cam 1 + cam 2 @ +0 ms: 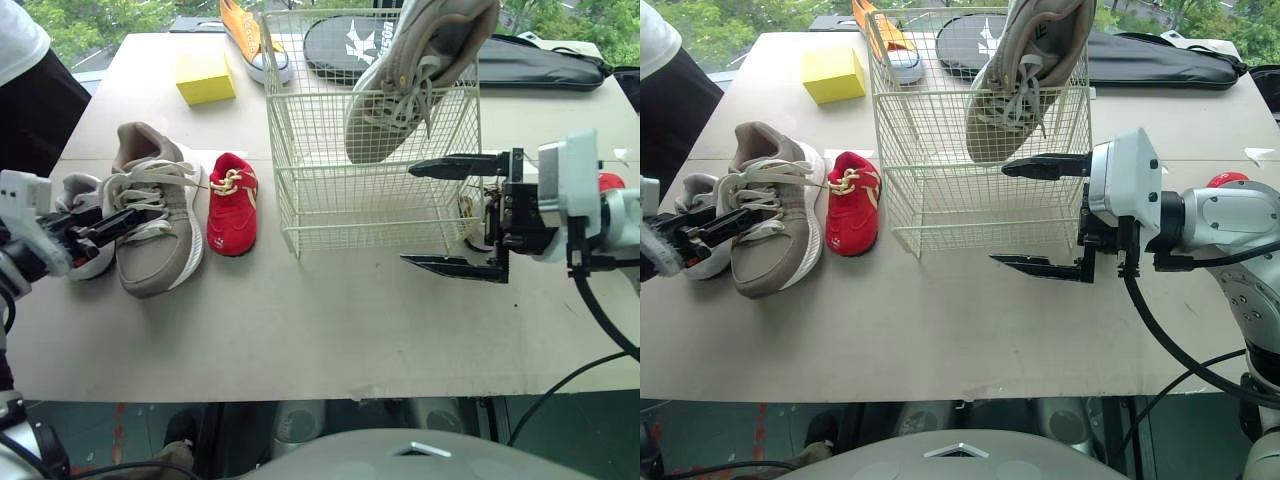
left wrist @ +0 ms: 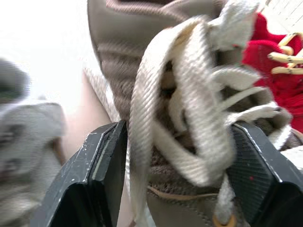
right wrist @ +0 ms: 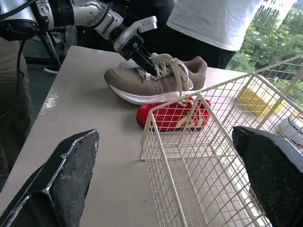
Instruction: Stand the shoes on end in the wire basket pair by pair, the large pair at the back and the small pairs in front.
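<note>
Left wrist view: I find the left gripper (image 2: 177, 137) clamped across the laces of the grey shoe (image 1: 160, 255), which lies toe toward me, left of the wire basket (image 1: 330, 200); the right gripper (image 1: 408, 214) gapes empty.

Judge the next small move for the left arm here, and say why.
Probably secure the hold and raise the large tan shoe just off the table: the left gripper sits at its laces, the shoe lies flat, and its mate already stands in the wire basket.
</note>
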`<state>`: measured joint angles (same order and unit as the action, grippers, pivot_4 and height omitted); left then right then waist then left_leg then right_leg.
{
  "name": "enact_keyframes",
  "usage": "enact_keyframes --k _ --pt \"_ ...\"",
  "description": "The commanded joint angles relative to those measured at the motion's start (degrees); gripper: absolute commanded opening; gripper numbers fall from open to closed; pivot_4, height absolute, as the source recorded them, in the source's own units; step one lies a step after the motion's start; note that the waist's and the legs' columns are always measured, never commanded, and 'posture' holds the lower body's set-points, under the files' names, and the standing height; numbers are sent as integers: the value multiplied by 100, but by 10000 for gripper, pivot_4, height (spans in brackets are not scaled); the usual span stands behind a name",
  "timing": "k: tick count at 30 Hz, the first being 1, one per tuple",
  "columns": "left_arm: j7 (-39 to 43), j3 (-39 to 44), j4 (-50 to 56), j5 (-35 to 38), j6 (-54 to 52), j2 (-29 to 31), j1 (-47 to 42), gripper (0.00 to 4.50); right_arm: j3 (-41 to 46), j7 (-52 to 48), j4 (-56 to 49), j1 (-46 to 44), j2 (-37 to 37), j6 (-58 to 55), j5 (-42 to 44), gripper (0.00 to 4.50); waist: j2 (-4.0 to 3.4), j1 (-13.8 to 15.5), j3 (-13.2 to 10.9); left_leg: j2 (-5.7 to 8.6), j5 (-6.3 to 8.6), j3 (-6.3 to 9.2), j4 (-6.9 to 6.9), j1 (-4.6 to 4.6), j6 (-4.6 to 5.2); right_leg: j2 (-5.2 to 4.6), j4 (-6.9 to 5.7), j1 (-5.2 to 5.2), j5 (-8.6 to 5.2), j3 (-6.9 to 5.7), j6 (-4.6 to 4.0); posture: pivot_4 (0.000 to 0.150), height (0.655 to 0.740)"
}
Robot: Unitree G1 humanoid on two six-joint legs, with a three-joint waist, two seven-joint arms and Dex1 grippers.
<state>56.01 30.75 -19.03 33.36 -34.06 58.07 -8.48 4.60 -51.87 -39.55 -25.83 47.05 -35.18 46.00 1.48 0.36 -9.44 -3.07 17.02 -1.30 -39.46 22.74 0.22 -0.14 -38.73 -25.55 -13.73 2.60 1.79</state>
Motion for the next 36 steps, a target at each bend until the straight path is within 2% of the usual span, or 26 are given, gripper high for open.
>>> enact_keyframes --k 1,5,10,13,17,19,25,28,30,33,36 --pt "58 138 90 5 -21 85 20 32746 152 46 -117 -19 41 52 75 45000 0 -4 0 0 0 0 0 0 0 0 -1 0 0 0 0 1500 7400" --pt "-8 -312 -165 -232 -148 91 -295 32746 113 18 -89 -43 26 92 48 45000 1 13 1 1 0 1 -1 -3 0 1 -7 1 0 -1 0 1500 7400" --pt "-212 -760 -935 -372 -993 138 -1049 32746 192 32 -138 -48 97 55 89 45000 5 31 4 4 0 3 -3 -3 0 3 -8 2 0 -3 0 1500 7400" --pt "-23 -1071 -1292 -599 -1072 203 -1068 24453 270 80 -198 -15 164 6 141 45000 3 24 5 5 0 1 -3 -6 0 3 -10 2 0 -1 0 1500 7400" --pt "135 -1084 -1394 -607 -997 160 -1042 10022 309 159 -251 17 232 -34 201 45000 -26 16 22 4 0 -5 -2 -12 0 2 -12 3 0 5 0 1500 7400" --pt "174 -1020 -1307 -556 -1034 133 -979 9356 311 179 -250 19 247 -36 225 45000 -29 6 24 4 0 -5 -2 -13 0 2 -14 3 0 5 0 1500 7400" --pt "252 -21 -234 223 -1435 -20 -406 9235 211 108 -125 -38 202 37 182 45000 -28 -98 25 2 0 -6 -3 -4 0 -3 -5 1 0 9 2 1500 7400" --pt "-71 737 331 745 -1986 -173 -270 9075 163 64 -42 -61 158 98 140 45000 -16 -107 19 2 0 -3 -3 -2 0 -3 -4 1 0 5 2 1500 7400" --pt "-304 1232 753 1082 -2262 -313 -234 9068 125 36 23 -77 118 145 107 45000 21 -108 14 0 0 2 -3 0 0 -2 -7 0 0 0 2 1500 7400" --pt "-1007 1976 1418 1835 -2834 -522 -653 9065 90 -16 149 -92 51 229 33 45000 65 -100 10 -7 0 15 -5 1 0 1 -11 1 0 -10 1 1500 7400" --pt "-1717 2136 1853 2311 -3058 -640 -1337 9063 101 -27 269 -115 -9 292 -40 45000 83 -85 15 -5 0 22 -12 7 0 -5 -10 3 1 -16 1 1500 7400"
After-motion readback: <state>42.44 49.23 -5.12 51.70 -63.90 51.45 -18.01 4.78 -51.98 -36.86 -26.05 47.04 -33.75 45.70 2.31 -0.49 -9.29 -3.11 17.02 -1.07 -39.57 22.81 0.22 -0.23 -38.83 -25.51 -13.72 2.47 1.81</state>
